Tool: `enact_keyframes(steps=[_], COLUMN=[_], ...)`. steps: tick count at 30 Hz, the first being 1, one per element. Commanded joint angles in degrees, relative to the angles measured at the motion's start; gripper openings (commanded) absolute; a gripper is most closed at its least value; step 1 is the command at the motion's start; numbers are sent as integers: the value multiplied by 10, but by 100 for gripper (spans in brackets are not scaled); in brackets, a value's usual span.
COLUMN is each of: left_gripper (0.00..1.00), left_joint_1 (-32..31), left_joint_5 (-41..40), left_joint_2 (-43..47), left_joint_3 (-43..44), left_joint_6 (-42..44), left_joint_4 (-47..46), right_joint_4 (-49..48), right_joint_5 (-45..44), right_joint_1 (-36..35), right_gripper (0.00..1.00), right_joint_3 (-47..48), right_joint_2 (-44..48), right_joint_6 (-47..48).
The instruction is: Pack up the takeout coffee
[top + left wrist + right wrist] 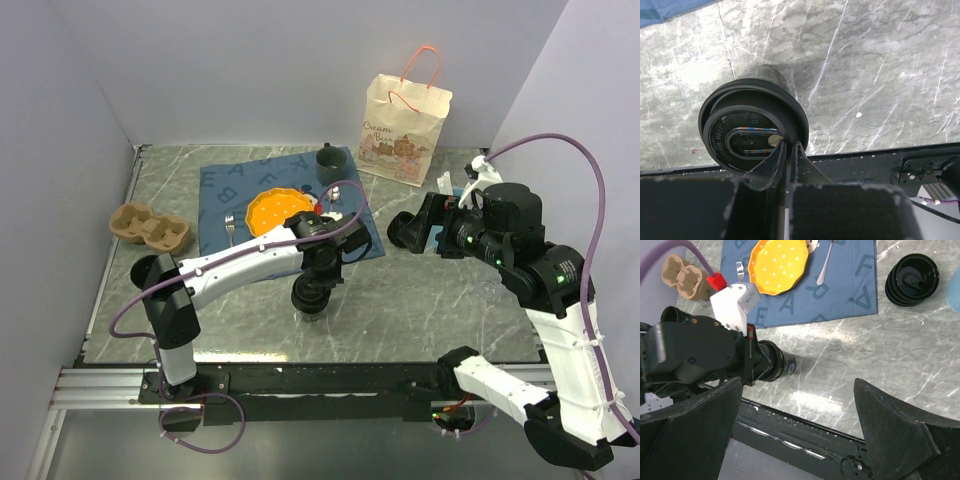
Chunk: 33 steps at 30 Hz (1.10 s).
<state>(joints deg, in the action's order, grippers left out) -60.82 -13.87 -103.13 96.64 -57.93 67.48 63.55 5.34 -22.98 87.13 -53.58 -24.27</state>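
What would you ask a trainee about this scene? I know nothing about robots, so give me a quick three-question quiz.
1. True or false: the right gripper is holding the cardboard cup carrier.
2. Which thing stands at the back right of the table? A) paper bag B) orange plate C) spoon
3. What colour is the lidded cup at the tips of the left gripper?

Key
1. False. The right gripper is open and empty, and the carrier sits apart from it on the left side of the table.
2. A
3. Black
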Motion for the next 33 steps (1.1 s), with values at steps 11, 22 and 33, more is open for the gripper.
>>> enact_keyframes(steps=[11, 22, 33], left_gripper=[7, 9, 18], left_joint_1=[0, 0, 0], left_joint_5=[9, 19, 16], left_joint_2=[5, 4, -4], left_joint_3=[-17, -34, -38], left_joint_6=[0, -1, 5], left_joint_4=[-6, -25, -27], right_joint_4=[-14, -11, -8], right_joint_5=[-8, -9, -7], right_joint_1=[3, 3, 3], right_gripper=[100, 100, 100], right_joint_3=[23, 24, 27], right_joint_2=[2, 4, 5], right_joint_6=[9, 5, -1])
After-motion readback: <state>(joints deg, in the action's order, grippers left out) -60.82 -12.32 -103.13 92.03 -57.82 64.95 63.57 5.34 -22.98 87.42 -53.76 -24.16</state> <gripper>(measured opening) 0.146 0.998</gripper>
